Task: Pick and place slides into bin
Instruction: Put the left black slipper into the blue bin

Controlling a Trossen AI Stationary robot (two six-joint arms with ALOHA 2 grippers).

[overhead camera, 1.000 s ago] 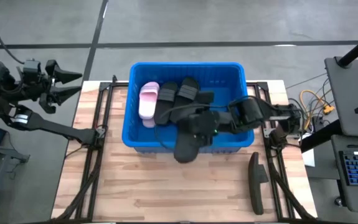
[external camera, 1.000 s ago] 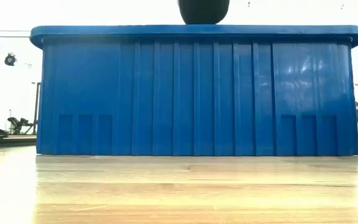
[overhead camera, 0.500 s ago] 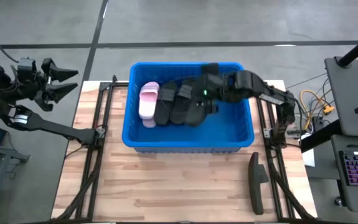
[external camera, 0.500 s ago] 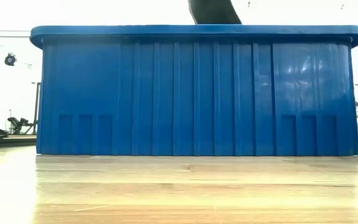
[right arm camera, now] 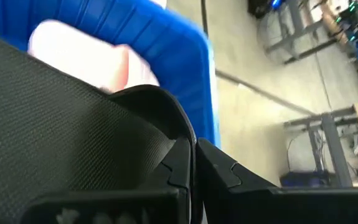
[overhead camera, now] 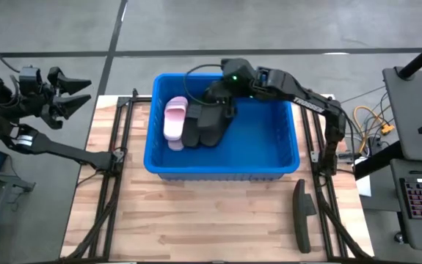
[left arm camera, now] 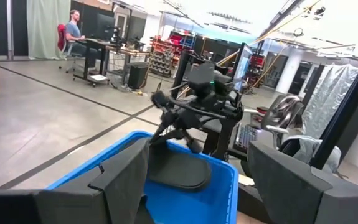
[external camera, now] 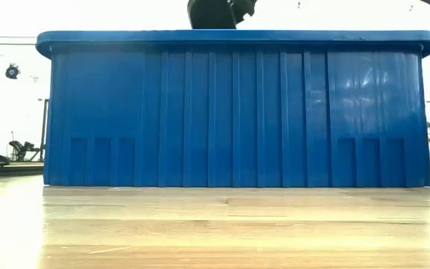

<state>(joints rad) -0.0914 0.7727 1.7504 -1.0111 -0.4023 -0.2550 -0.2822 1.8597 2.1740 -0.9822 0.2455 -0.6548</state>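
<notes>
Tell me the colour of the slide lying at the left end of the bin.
Pale pink; the slide lies beside black ones in the blue bin, clearest in the high view.

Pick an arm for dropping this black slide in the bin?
Right. Its gripper already holds the black slide over the bin; the left gripper is off past the table's left edge.

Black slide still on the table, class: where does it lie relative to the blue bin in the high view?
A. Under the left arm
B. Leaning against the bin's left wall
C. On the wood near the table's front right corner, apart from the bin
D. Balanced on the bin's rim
C: the high view shows the lone black slide flat on the wood by the front right corner, clear of the bin.
</notes>
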